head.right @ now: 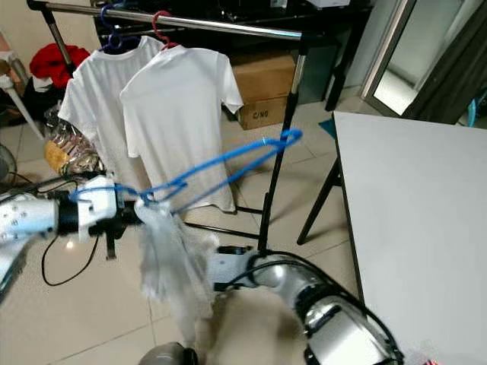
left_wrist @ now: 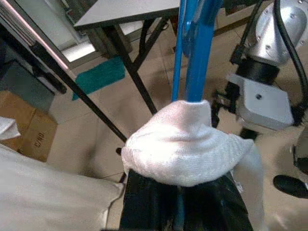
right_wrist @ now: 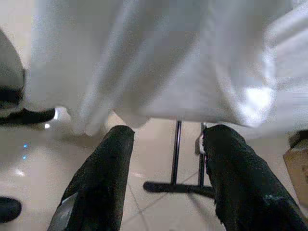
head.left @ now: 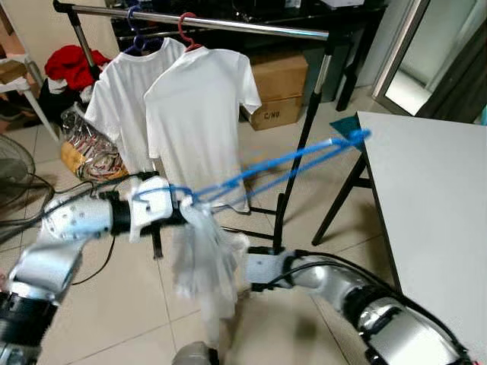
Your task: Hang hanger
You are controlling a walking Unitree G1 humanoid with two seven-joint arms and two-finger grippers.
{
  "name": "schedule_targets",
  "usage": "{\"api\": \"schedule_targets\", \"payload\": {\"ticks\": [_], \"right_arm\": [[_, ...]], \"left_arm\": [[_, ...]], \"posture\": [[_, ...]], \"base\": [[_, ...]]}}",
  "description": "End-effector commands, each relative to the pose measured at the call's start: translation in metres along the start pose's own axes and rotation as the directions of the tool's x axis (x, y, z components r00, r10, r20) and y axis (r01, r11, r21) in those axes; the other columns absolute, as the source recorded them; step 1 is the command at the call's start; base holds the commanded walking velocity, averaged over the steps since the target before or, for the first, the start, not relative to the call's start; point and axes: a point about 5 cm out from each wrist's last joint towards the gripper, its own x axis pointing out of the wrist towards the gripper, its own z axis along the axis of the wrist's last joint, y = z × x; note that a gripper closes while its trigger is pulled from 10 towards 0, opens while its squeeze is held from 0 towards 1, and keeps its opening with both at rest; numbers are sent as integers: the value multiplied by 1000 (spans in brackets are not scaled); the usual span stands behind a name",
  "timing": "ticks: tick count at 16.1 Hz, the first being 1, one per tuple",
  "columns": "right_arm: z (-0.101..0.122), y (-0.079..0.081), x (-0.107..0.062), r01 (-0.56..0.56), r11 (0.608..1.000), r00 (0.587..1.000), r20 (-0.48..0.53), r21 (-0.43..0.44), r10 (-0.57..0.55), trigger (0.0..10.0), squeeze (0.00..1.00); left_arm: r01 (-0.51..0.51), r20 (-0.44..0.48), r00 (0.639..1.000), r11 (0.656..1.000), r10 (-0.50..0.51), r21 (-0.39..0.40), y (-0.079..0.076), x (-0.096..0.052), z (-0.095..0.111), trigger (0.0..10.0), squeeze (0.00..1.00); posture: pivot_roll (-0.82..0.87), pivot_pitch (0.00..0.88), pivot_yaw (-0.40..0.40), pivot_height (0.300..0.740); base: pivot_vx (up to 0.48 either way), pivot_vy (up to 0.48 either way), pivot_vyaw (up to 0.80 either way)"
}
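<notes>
Left end effector [head.left: 185,207] grips blue hanger [head.left: 289,161] bearing white cloth [head.left: 204,255].

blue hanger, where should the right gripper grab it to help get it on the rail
Probably the bare double wire of the blue hanger about midway along, approached from below. The left gripper already holds its hook end, where the white cloth bunches and hangs; the far tip points at the grey table. The right gripper, open under the cloth, has that cloth in its way upward.
</notes>
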Motion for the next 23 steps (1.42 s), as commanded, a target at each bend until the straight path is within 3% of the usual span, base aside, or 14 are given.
{"api": "schedule_targets", "payload": {"ticks": [1, 6, 7, 8, 12, 18, 20, 21, 22, 23], "right_arm": [[-1, 7, 2, -28, 999, 1000, -3, 20, 28, 10000, 0], [25, 26, 15, -184, 981, 978, 109, 62, 177, 10000, 0], [25, 29, 15, -208, 975, 973, 114, 74, 198, 7294, 0], [24, 29, 14, -213, 974, 972, 116, 78, 203, 0, 0], [25, 27, 15, -210, 963, 972, 142, 172, 186, 0, 0], [34, 27, 20, -203, 957, 973, 157, 209, 172, 0, 0], [35, 24, 21, -178, 956, 978, 150, 233, 145, 1725, 0], [37, 19, 22, -146, 955, 983, 143, 258, 112, 9137, 0], [38, 16, 23, -125, 952, 986, 139, 279, 88, 10000, 0], [39, 12, 23, -109, 946, 988, 135, 304, 70, 10000, 0]], "left_arm": [[-10, 28, 1000, 1000, 9, 26, 2, 2, 9, 10000, 0], [-30, 59, 998, 997, 26, 73, 10, 6, 23, 10000, 0], [-33, 59, 998, 997, 29, 75, 11, 6, 24, 10000, 0], [-37, 60, 998, 996, 33, 76, 12, 6, 24, 10000, 0], [-51, 60, 997, 996, 46, 76, 13, 5, 25, 10000, 0], [-56, 75, 996, 995, 50, 81, 15, 8, 28, 10000, 0], [-57, 78, 996, 995, 51, 80, 15, 9, 28, 10000, 0], [-59, 81, 995, 995, 52, 79, 15, 10, 28, 10000, 0], [-60, 83, 995, 995, 53, 78, 15, 10, 29, 10000, 0], [-60, 84, 995, 995, 53, 78, 14, 10, 29, 10000, 0]], "posture": [[137, 0, 26, 740], [144, 0, 17, 740], [144, 0, 16, 740], [145, 0, 15, 740], [142, 0, 14, 740], [139, 0, 15, 740], [139, 0, 15, 740], [139, 0, 15, 740], [141, 0, 15, 740], [139, 0, 17, 740]], "base": [[0, 0, 0], [0, 0, 0], [0, 0, 0], [0, 0, 0], [0, 0, 0], [0, 0, 0], [0, 0, 0], [0, 0, 0], [0, 0, 0], [0, 0, 0]]}}
